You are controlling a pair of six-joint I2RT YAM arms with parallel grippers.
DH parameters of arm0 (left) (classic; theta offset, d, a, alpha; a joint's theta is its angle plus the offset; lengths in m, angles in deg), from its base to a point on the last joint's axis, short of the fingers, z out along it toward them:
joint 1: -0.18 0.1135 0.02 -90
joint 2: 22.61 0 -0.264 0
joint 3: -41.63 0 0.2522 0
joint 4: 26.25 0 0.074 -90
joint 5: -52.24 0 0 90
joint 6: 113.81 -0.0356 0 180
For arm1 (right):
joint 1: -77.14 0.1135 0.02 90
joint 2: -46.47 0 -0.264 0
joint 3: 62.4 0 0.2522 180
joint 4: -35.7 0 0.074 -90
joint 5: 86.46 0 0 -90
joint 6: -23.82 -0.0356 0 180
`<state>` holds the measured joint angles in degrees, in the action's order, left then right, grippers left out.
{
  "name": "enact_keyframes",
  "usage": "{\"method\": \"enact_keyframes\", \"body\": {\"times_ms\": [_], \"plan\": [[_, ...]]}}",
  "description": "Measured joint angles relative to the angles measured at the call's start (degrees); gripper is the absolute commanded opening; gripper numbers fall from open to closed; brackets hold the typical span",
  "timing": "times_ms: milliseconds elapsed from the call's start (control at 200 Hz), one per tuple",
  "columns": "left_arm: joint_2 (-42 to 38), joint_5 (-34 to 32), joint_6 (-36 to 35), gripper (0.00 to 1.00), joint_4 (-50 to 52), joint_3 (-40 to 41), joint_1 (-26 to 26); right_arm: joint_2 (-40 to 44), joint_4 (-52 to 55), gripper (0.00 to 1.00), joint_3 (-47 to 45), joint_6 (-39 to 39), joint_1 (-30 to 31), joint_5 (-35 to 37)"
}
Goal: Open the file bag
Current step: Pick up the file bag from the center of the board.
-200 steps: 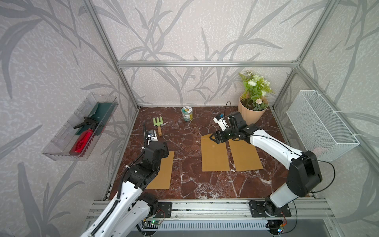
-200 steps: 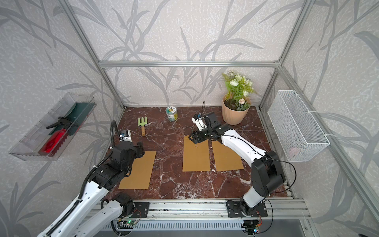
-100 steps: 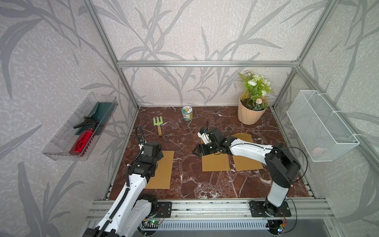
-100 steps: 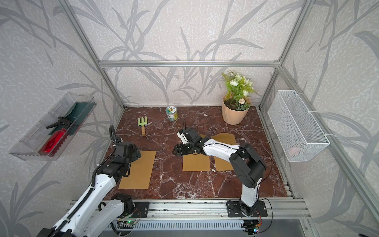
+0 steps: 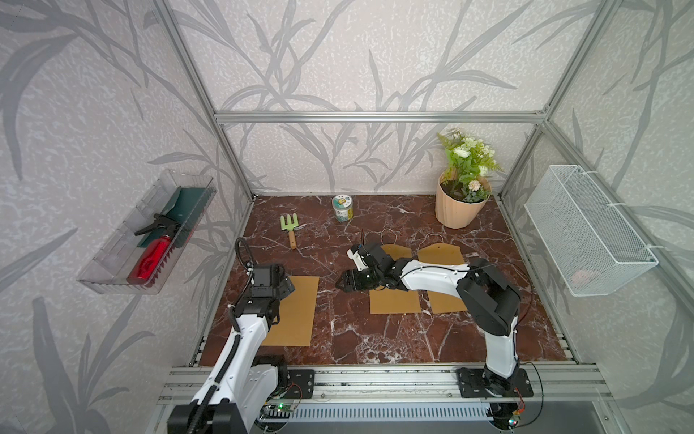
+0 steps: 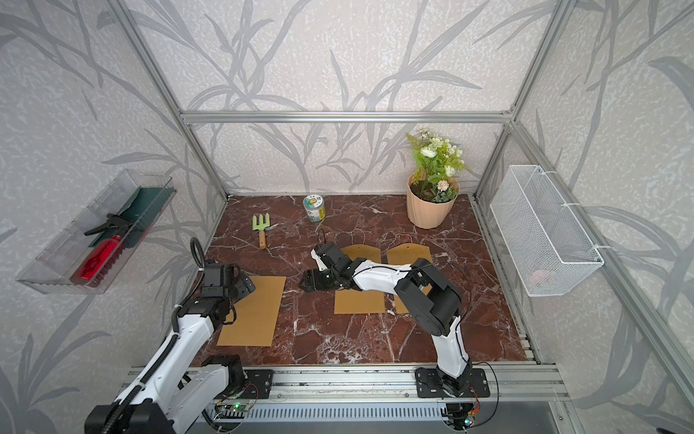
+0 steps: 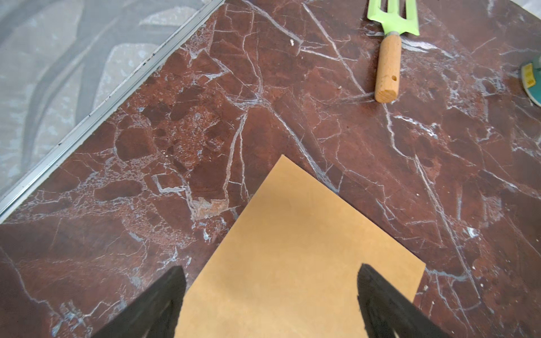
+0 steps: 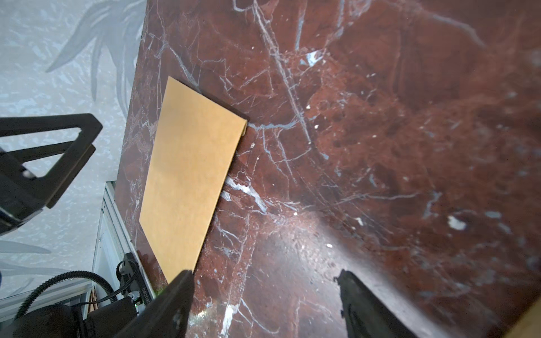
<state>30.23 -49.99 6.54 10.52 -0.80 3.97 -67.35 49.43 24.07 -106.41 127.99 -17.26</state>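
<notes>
Red marble counter (image 5: 375, 338) first: my left claw (image 7: 270, 270) hangs spread wide and empty over the far corner of the plain brown file bag (image 5: 296, 312), which lies flat at the near left. My right claw (image 8: 265, 276), likewise unclenched, is over bare stone between that bag and a second bag (image 5: 394, 302) with its flap open. Farthest off, by the back wall, the tin (image 5: 342, 208) has a label too small to read.

The left arm (image 5: 248, 330) is leaning forward, holding the left pincer (image 7: 270, 275) low over the surface (image 5: 375, 338), jaws spread wide. The right arm (image 5: 432, 280) is sitting bent at its elbow, pointing the right pincer (image 8: 263, 278) sideways above the surface, jaws parted, empty.
</notes>
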Motion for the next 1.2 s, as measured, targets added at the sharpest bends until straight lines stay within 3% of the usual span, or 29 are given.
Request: {"method": "enact_keyframes", "body": {"times_ms": [305,780,1200], "plan": [[13.27,6.03,0.07,0.9,-2.38,-3.28,8.31,-5.9,-3.87,0.79,5.35,-4.07,1.86,-1.68],[25.55,12.9,-0.44,0.88,-2.84,-8.52,15.41,-12.02,-4.9,0.79,11.52,-8.46,3.37,-3.28],[30.8,18.05,-1.46,0.86,-3.32,-11.85,17.09,-16.39,-3.5,0.79,17.29,-9.7,4.15,-4.11]]}}
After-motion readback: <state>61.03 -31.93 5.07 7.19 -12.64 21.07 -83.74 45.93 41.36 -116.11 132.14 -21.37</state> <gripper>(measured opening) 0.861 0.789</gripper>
